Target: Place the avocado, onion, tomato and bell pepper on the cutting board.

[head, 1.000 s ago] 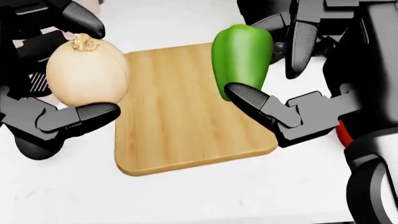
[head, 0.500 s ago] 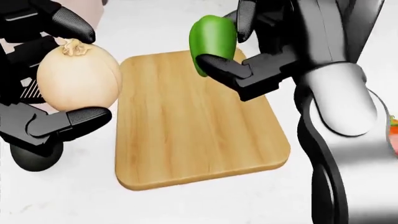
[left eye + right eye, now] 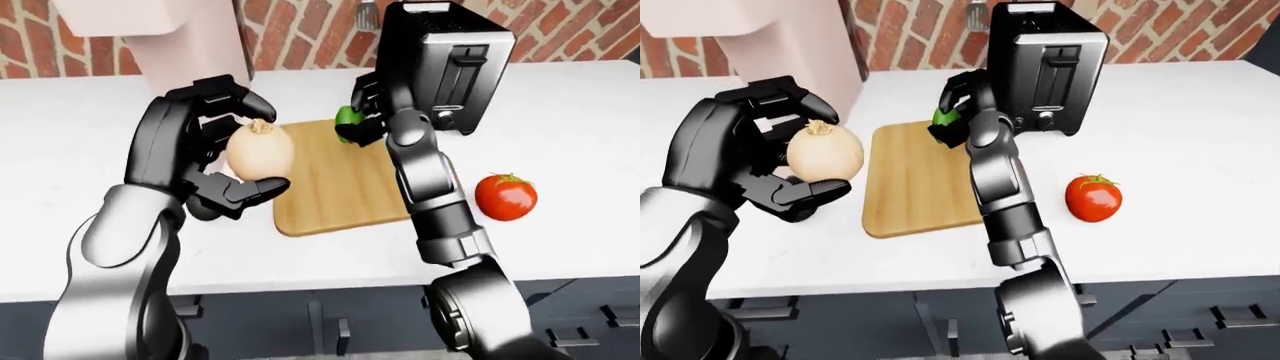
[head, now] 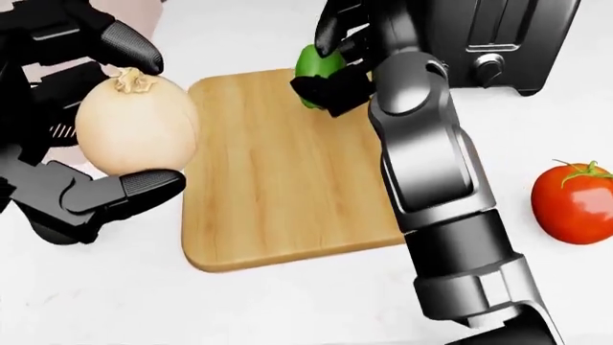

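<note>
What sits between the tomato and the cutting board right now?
Only the robot's right forearm crosses above bare white counter between the tomato and the cutting board, clearest in the head view.

Onion (image 4: 134, 129): pale tan, papery beige tuft under upper black fingers (image 4: 120, 39). Bell pepper (image 4: 316, 65): glossy green between black right-hand fingers (image 4: 330, 90). Cutting board (image 4: 268, 180): light wood, streaked grain. Tomato (image 4: 573, 201): red, green stem. Toaster (image 3: 445, 64): black. Wall (image 3: 300, 30): red brick.
</note>
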`<state>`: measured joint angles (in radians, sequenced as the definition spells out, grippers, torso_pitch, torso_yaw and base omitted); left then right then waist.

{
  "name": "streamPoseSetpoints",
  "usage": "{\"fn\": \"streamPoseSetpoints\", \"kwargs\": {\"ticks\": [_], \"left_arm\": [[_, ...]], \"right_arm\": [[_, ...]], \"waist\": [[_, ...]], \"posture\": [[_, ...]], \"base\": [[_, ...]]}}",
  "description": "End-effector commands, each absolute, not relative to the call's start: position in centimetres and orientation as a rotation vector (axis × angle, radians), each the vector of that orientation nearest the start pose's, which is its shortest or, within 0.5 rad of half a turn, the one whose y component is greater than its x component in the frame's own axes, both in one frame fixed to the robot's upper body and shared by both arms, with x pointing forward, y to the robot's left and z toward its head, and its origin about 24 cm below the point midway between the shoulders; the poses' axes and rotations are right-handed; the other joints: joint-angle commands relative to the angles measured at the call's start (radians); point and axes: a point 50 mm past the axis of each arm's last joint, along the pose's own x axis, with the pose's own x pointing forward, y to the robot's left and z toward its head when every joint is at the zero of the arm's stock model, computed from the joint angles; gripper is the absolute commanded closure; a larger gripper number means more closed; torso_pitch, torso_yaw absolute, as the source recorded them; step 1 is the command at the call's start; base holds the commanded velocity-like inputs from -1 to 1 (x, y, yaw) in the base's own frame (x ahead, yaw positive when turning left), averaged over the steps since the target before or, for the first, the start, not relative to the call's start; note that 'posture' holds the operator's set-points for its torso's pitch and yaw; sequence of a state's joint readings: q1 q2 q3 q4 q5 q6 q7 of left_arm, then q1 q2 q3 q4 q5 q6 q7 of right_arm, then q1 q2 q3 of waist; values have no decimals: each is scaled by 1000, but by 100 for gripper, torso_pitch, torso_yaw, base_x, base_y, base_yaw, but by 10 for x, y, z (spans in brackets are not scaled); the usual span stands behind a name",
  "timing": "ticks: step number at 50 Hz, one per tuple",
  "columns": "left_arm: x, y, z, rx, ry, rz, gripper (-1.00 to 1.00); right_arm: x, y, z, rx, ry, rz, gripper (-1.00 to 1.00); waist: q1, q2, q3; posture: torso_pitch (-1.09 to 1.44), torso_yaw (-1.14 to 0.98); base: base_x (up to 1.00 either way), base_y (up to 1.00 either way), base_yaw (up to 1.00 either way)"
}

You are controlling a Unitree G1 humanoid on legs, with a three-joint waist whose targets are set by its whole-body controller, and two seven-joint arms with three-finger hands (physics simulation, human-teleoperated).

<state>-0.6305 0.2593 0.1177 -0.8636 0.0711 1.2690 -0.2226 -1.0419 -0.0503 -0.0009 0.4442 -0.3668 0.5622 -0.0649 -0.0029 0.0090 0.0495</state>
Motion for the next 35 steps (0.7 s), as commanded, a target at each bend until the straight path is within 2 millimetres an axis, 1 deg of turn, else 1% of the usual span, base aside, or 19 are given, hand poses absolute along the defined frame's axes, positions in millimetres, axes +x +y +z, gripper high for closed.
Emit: {"fn": "streamPoseSetpoints", "kwargs": {"ticks": [1, 6, 9, 12, 18, 21, 24, 27, 29, 32, 34, 35], "left_arm": [[239, 162, 274, 249, -297, -70, 76], [230, 168, 276, 251, -297, -70, 76], [238, 163, 276, 252, -298, -68, 76], [242, 160, 276, 254, -301, -69, 77], [243, 160, 275, 251, -303, -67, 75], [238, 163, 275, 252, -304, -69, 74], [239, 163, 275, 252, -302, -68, 73], [240, 162, 274, 253, -303, -69, 73], [237, 164, 274, 252, -303, -67, 73], [236, 165, 274, 252, -302, -66, 73], [238, 164, 274, 252, -303, -64, 74], [239, 163, 273, 252, -302, -65, 74]], "right_arm": [[392, -93, 257, -451, -219, -91, 100], [393, -96, 254, -440, -216, -102, 100], [395, -96, 252, -445, -221, -121, 100], [399, -96, 249, -432, -229, -146, 100], [406, -96, 241, -425, -223, -163, 98], [407, -94, 237, -428, -216, -153, 77], [406, -95, 234, -428, -210, -147, 70], [405, -94, 231, -433, -204, -136, 50], [404, -93, 230, -441, -205, -127, 40], [404, -94, 227, -444, -199, -121, 10], [403, -93, 227, -449, -199, -116, 1], [403, -92, 227, -452, -202, -113, -7]], "waist": [[0, 3, -33], [1, 3, -33], [3, 2, -31], [4, 2, -34], [3, 0, -39], [4, 0, -39], [3, 0, -38], [5, 0, -38], [6, -1, -39], [5, 0, -39], [5, -1, -38], [5, -1, -38]], "posture": [[0, 0], [0, 0], [0, 0], [0, 0], [0, 0], [0, 0], [0, 0], [0, 0], [0, 0], [0, 0], [0, 0], [0, 0]], "base": [[0, 0, 0], [0, 0, 0], [0, 0, 0], [0, 0, 0], [0, 0, 0], [0, 0, 0], [0, 0, 0], [0, 0, 0], [0, 0, 0], [0, 0, 0], [0, 0, 0], [0, 0, 0]]}}
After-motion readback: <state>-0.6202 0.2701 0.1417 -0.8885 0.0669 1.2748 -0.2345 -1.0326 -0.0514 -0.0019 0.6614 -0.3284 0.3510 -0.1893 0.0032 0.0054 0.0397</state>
